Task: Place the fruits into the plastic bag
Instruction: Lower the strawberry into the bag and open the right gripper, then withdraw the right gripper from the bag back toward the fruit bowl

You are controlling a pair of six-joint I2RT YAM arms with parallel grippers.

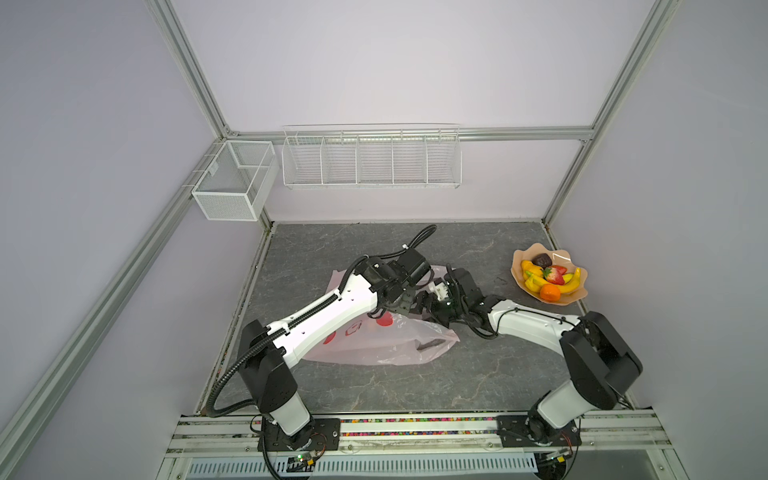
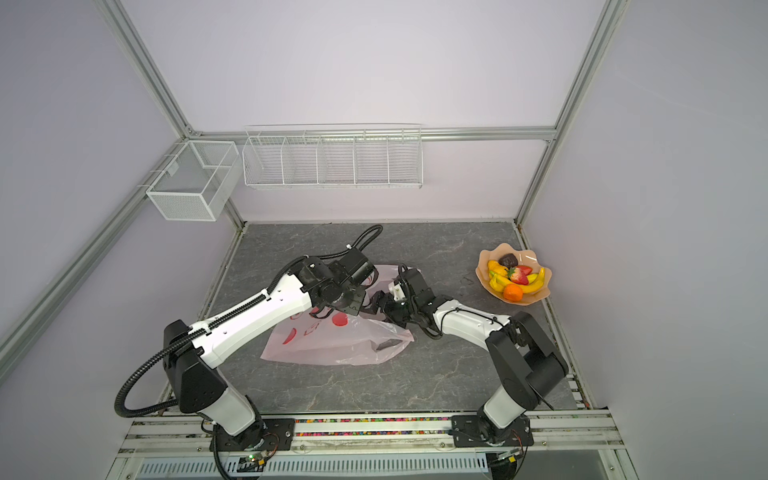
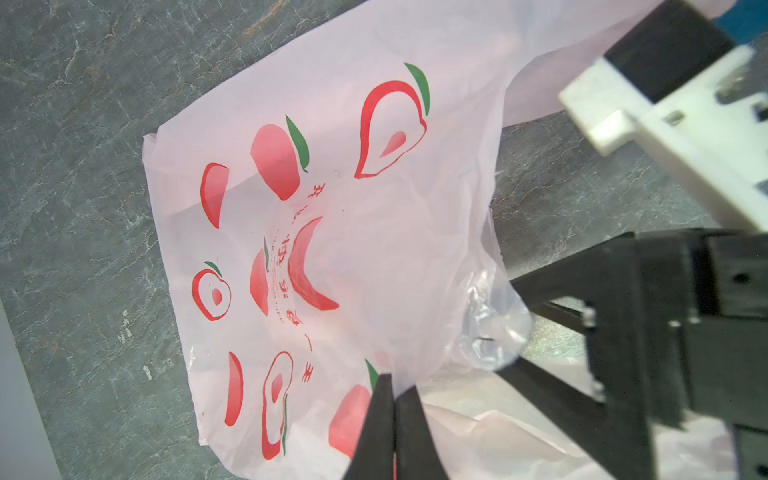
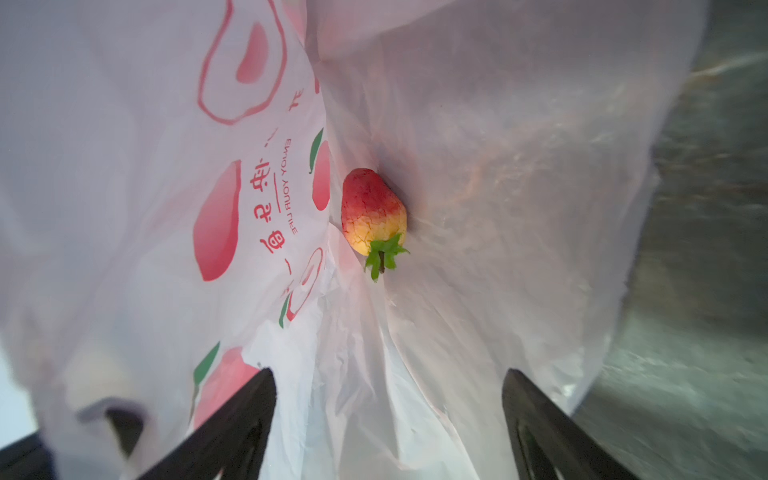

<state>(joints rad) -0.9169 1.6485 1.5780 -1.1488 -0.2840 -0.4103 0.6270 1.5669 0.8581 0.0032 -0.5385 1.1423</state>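
a, worktop (image 1: 374, 395): dark grey slab, marble-veined.
b, plastic bag (image 1: 374, 345): thin, pale-pink translucent film printed with red peach shapes. It lies crumpled at mid-worktop, mouth toward the right arm.
c, plate (image 1: 581, 291): peach-coloured, wavy-rimmed, at the far right of the worktop, well apart from the bag.
d, left gripper (image 3: 395, 384): fingers pressed together on the bag's upper film at the mouth, holding it raised.
e, right gripper (image 4: 388, 372): jaws spread and empty, inside the mouth.
f, fruits (image 1: 550, 278): heaped on the plate, rightward and farther back from the right gripper; the right arm is nearer. The glossy, curved banana (image 1: 570, 284) has its long axis roughly across the top view; the orange (image 1: 550, 292) is round.
g, red-and-yellow fruit (image 4: 372, 210): green-calyxed, loose inside the bag, just ahead of the right gripper.
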